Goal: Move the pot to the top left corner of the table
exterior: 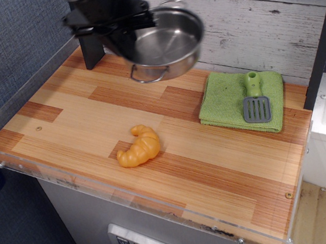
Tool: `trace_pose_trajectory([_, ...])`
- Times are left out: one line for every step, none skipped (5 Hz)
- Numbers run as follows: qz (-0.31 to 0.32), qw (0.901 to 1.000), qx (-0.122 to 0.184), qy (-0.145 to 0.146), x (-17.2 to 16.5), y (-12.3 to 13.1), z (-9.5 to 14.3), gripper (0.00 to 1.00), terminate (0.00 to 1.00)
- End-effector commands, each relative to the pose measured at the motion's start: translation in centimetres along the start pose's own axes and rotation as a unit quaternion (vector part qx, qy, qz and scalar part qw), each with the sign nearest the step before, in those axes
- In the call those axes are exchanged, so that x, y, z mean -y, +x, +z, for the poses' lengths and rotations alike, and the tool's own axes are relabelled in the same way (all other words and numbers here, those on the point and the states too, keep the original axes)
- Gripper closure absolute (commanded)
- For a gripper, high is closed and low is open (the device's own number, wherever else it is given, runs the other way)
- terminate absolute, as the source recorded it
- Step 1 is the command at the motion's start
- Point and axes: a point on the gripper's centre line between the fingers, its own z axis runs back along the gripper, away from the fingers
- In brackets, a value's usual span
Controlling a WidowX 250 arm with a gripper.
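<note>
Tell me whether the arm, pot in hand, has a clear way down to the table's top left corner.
Probably yes. The pot hangs in the end effector near that corner of the table. The wood beneath looks bare; only the dark post stands close.

A staged toy-kitchen test rig: a striped wood-plank counter (80, 116) with clear acrylic rim, whitewashed plank backdrop (257, 17) behind it, grey base (98, 223) beneath.

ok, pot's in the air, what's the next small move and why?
Probably carry it a bit further left and down. The pot hangs tilted in the gripper above the table's back edge, close to the top left corner but not set down.
</note>
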Motion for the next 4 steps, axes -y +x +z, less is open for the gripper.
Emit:
trace_pose_trajectory([0.147, 0.9875, 0.029, 0.05, -2.8, -0.5, -0.4, 1.0, 0.0])
trace_pose_trajectory([0.214, 0.9723, 0.046, 0.083, -3.2, -0.6, -1.3, 1.0, 0.0])
trace_pose_trajectory([0.249, 0.9628, 0.044, 0.097, -3.9, -0.9, -2.4, 1.0, 0.0])
trace_pose_trajectory([0.266, 0.9579, 0.037, 0.103, -5.1, -0.9, -3.5, 1.0, 0.0])
